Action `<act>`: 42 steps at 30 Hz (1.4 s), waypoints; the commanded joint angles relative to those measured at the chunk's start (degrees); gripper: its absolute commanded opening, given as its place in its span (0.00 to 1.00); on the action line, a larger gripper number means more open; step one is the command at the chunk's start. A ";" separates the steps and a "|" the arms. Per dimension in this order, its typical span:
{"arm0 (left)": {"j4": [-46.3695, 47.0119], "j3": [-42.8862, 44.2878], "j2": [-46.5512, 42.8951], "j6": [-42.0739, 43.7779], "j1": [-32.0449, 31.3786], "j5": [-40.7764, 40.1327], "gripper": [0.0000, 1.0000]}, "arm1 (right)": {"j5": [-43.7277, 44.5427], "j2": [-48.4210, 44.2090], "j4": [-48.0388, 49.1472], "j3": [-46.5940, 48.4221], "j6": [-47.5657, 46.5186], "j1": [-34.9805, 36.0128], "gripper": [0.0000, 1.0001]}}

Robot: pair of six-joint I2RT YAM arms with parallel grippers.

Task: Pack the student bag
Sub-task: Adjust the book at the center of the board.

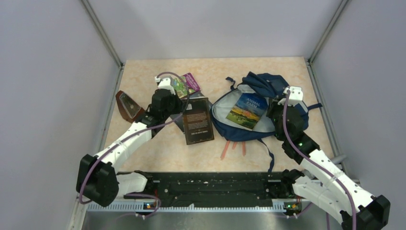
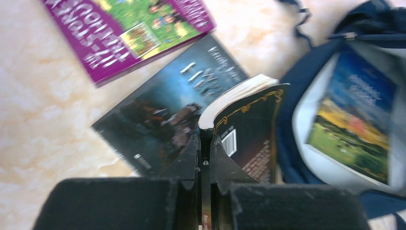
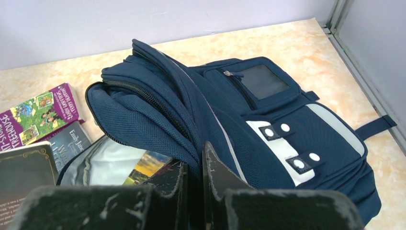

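Bag [image 1: 261, 82] lies front up on the right half of the table [image 1: 158, 153]. Its mouth gapes toward the middle and the navy flap is bunched up at the far side. One book [image 1: 246, 110] with a blue and green cover already sits in the pale lining. Next biggest is the dark book [image 1: 197, 122], just left of the bag's mouth and held up above a grey book [image 2: 153, 115]. A purple book [image 1: 191, 82] lies beyond those.

Left gripper [image 2: 205, 139] has its fingers clamped together on the dark book's edge. It looks like only the cover is caught, since the pages fan out beside it. Right gripper [image 3: 195, 158] is closed too, pinching the flap's rim on the bag's right side. So the bag is right at that gripper's fingertips, and the mouth sits between the two arms.

Step in hand, I reckon, is getting the dark book into the bag. To do it well I'd hold the flap high with the right so the opening is wide. Then carry the book low across and slide it in flat over the one inside. Gripping by a cover alone is risky, it may flop open or slip, so go slow
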 commanded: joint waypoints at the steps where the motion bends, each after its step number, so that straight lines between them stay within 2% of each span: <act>1: 2.28 -4.30 2.32 -1.42 4.43 -3.17 0.00 | 0.30 -2.33 6.85 3.65 1.56 -0.31 0.00; 10: 2.96 -10.04 7.26 -6.91 9.85 -5.28 0.00 | 0.28 -2.53 6.55 3.59 1.57 -0.31 0.00; 13: 2.60 -11.05 8.07 -8.10 10.17 -4.43 0.12 | 0.56 -2.84 6.39 3.44 1.61 -0.31 0.00; 18: 5.99 -16.37 6.24 -11.79 11.02 -0.61 0.38 | 0.84 -3.42 6.24 3.21 1.63 -0.31 0.00; 21: 9.13 -20.28 4.36 -14.62 11.25 2.88 0.45 | 0.84 -3.43 6.24 3.30 1.59 -0.31 0.00; 32: 24.45 -32.90 -2.86 -23.73 11.34 20.14 0.50 | 0.50 -3.52 6.13 3.74 1.66 -0.31 0.00; 38: 27.29 -33.61 -1.16 -24.68 11.25 25.78 0.51 | 0.15 -3.47 5.99 4.04 1.96 -0.31 0.00; 42: 34.64 -35.60 2.20 -27.75 10.98 30.07 0.51 | 0.23 -3.58 5.76 4.21 2.04 -0.31 0.00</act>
